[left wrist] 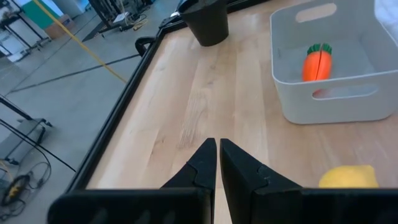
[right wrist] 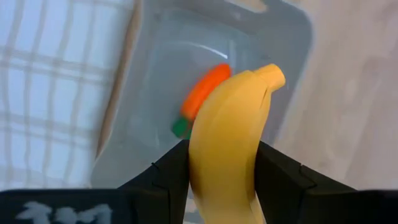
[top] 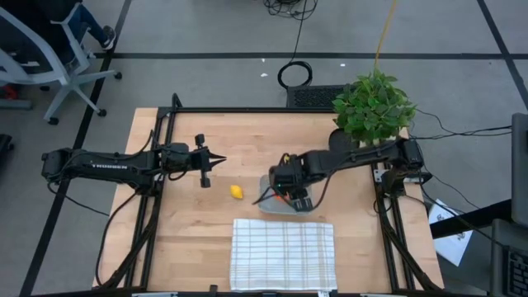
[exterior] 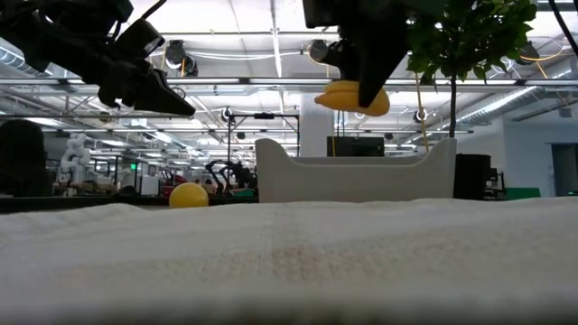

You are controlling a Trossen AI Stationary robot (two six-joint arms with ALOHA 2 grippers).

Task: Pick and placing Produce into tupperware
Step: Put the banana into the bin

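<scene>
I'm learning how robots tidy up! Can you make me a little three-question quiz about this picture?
1. True or false: the carrot already lies inside the tupperware.
2. What does the right hand hold above the tupperware?
A. the banana
B. the small yellow fruit
C. the checked cloth
3. Fill in: the left hand waits over the wooden table with its fingers ____.

Key
1. True.
2. A. The small yellow fruit sits on the table between the left hand and the tupperware.
3. Shut, and empty.
</scene>
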